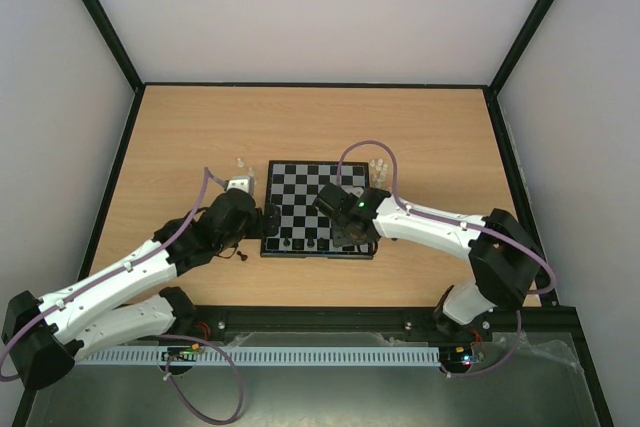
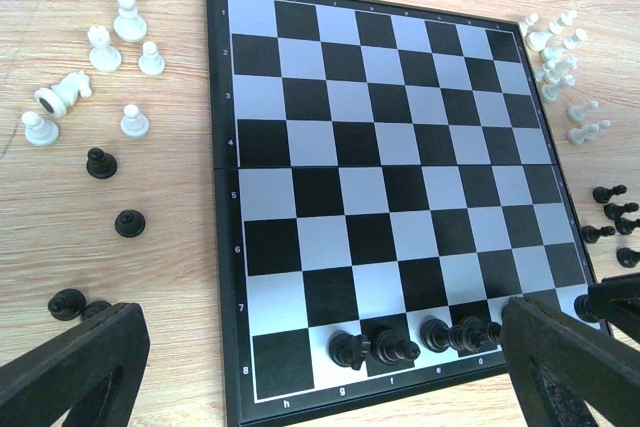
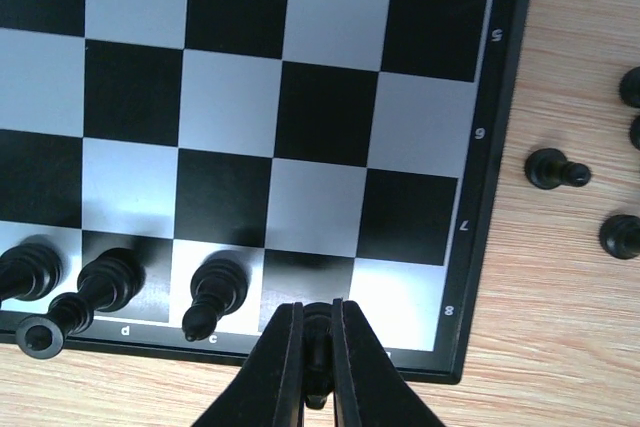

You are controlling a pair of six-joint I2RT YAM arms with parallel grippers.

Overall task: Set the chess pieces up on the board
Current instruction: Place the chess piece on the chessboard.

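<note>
Pinched in the right gripper (image 3: 315, 312), a black chess piece (image 3: 317, 357) hangs upright over the board's (image 3: 478, 197) edge row — set to join the black pieces (image 3: 215, 297) there. Left gripper (image 2: 325, 362) gapes empty beside loose pieces (image 2: 103, 50).

board (image 1: 300, 192) centre | black pieces (image 1: 310, 244) near row | right tool (image 1: 352, 240) over near-right squares

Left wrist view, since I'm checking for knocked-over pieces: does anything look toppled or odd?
Yes. A whitish knight lies on its side on the table left of the board in this view, its round base facing the camera; neighbouring whitish pieces stand upright.
</note>
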